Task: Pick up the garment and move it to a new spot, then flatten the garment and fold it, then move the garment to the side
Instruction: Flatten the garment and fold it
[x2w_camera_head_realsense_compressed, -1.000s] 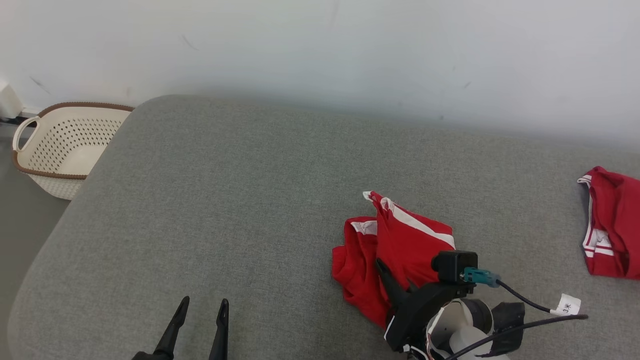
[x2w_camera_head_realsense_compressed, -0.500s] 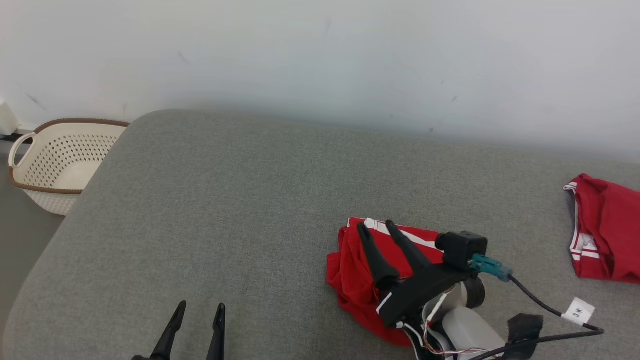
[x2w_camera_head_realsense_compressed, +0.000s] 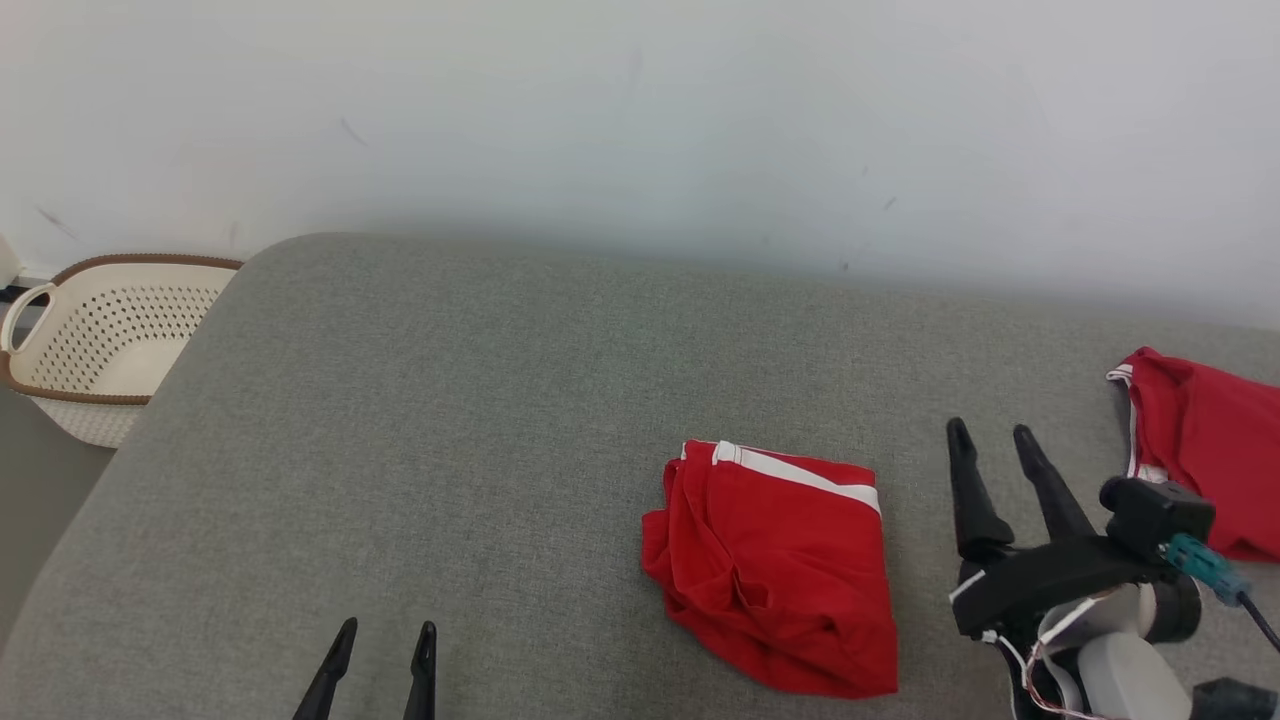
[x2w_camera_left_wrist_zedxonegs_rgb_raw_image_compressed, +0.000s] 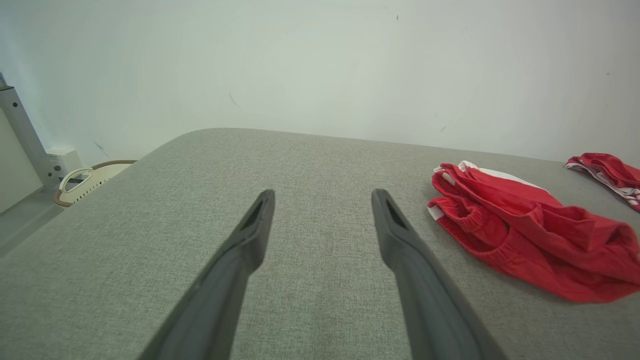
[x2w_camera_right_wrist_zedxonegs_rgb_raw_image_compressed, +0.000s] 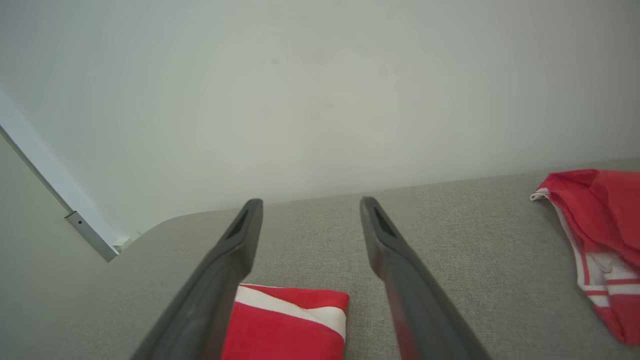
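**Grey pad (x2w_camera_head_realsense_compressed: 450, 420), red garment (x2w_camera_head_realsense_compressed: 775, 570) folded on it**

White wall (x2w_camera_head_realsense_compressed: 640, 120) behind. The red garment lies at 5 o'clock from the pad's centre. Right gripper (x2w_camera_head_realsense_compressed: 990, 432) sits at its 3 o'clock, apart, fingers spread, empty. Left gripper (x2w_camera_head_realsense_compressed: 388, 628) at 7 o'clock, spread, empty. Second red cloth (x2w_camera_head_realsense_compressed: 1200, 440) at the 3 o'clock edge; basket (x2w_camera_head_realsense_compressed: 90, 340) off the pad at 9 o'clock.

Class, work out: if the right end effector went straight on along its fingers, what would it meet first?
Probably the white wall; depth is unclear. The right end effector points between the folded red garment and the second red garment.
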